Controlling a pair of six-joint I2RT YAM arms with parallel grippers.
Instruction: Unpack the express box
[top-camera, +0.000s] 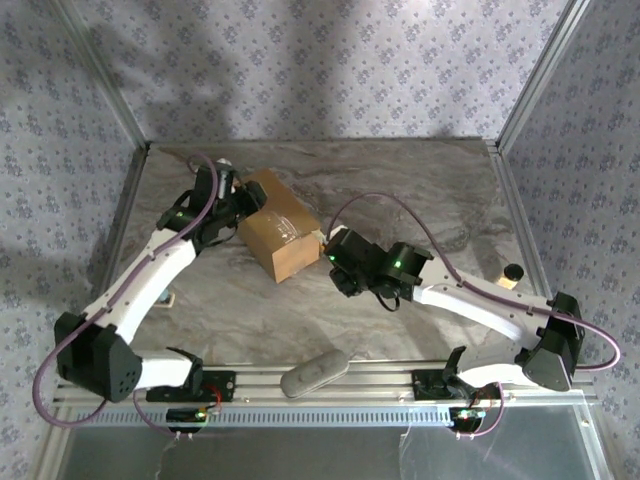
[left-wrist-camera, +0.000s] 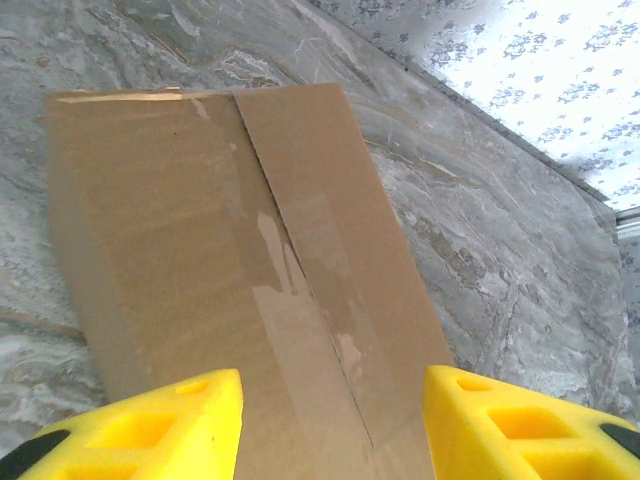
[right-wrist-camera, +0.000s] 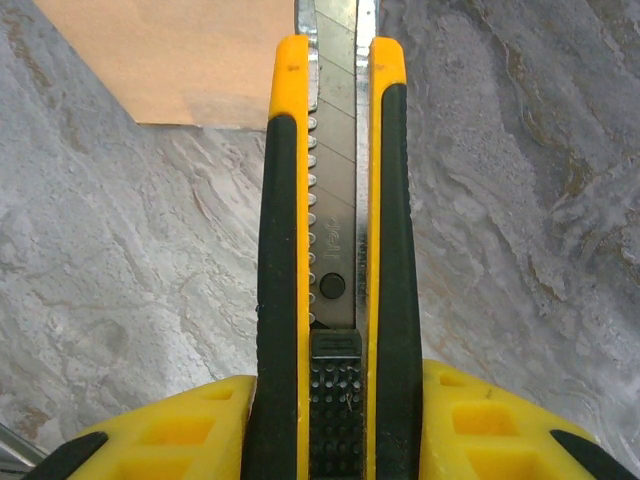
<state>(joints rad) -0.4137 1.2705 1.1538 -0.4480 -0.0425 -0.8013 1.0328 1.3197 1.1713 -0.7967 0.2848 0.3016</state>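
The express box (top-camera: 281, 236), a closed brown cardboard carton, lies at an angle in the left middle of the table. Clear tape (left-wrist-camera: 300, 290) runs along its top seam. My left gripper (top-camera: 236, 203) hangs over the box's far left end. In the left wrist view this gripper (left-wrist-camera: 331, 430) is open, its yellow fingers (left-wrist-camera: 170, 425) spread above the box top (left-wrist-camera: 190, 220) with nothing between them. My right gripper (top-camera: 338, 262) sits just right of the box, shut (right-wrist-camera: 335, 410) on a yellow and black utility knife (right-wrist-camera: 335, 230). The knife's blade is out and points toward a box corner (right-wrist-camera: 190, 60).
A grey oblong pouch (top-camera: 315, 371) lies at the table's front edge between the arm bases. A small black-topped cylinder (top-camera: 512, 272) stands near the right wall. Patterned walls close in the marbled table (top-camera: 420, 190) on three sides.
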